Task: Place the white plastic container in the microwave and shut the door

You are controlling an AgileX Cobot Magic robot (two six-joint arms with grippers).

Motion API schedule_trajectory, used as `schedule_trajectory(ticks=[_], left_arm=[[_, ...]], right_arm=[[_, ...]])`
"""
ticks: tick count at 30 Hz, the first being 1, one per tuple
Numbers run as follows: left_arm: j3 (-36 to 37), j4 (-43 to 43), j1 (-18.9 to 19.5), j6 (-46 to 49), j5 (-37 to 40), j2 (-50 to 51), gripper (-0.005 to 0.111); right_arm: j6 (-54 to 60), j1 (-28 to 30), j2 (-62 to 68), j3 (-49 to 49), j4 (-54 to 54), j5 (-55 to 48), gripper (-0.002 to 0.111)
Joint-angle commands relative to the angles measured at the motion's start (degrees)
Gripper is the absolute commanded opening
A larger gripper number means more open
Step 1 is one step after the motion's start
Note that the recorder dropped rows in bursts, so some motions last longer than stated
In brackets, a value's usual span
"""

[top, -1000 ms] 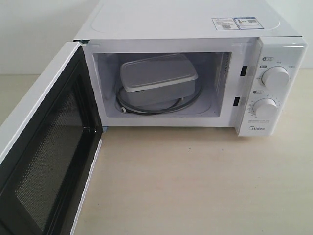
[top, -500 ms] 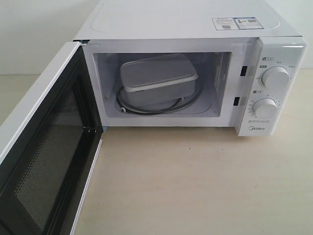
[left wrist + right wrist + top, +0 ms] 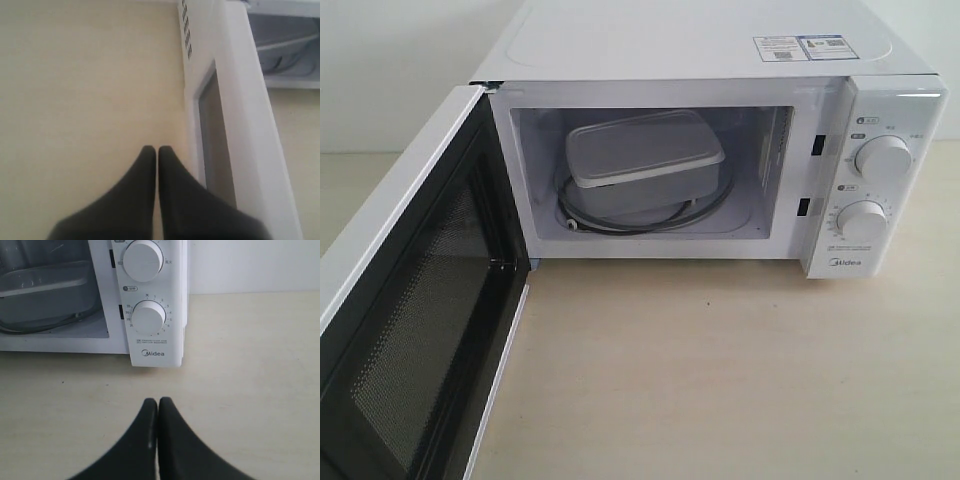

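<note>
So the white plastic container [image 3: 645,160] sits inside the microwave [image 3: 700,45], door [image 3: 410,300] wide open at its 8 o'clock. The left gripper [image 3: 156,150] and right gripper [image 3: 157,401] are pinched together, empty.

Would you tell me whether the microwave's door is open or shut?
Open. The door stands wide, its mesh inner side facing the camera, and the white plastic container is visible inside.

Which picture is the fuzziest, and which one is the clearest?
Left wrist view: fuzziest, the door and the left gripper look soft. Right wrist view: sharper, the microwave name reads clearly. Exterior view: crispest, evenly lit, though the white plastic container sits in dimmer shade.
</note>
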State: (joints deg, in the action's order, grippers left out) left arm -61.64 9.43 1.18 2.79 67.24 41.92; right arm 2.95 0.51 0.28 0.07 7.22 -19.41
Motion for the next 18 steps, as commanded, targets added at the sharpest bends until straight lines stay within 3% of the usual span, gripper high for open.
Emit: schedule_trajectory(ticks=[1,18], left_arm=[[-1.0,5.3,-0.3,2.5,2.7,6.5,0.004],[-0.9,15.4,-0.3,9.0,2.7,21.6,0.004]], right_arm=[[0.1,0.1,-0.3,-0.1,-0.1,0.3,0.0],[0.1,0.1,-0.3,-0.1,-0.1,0.3,0.0]])
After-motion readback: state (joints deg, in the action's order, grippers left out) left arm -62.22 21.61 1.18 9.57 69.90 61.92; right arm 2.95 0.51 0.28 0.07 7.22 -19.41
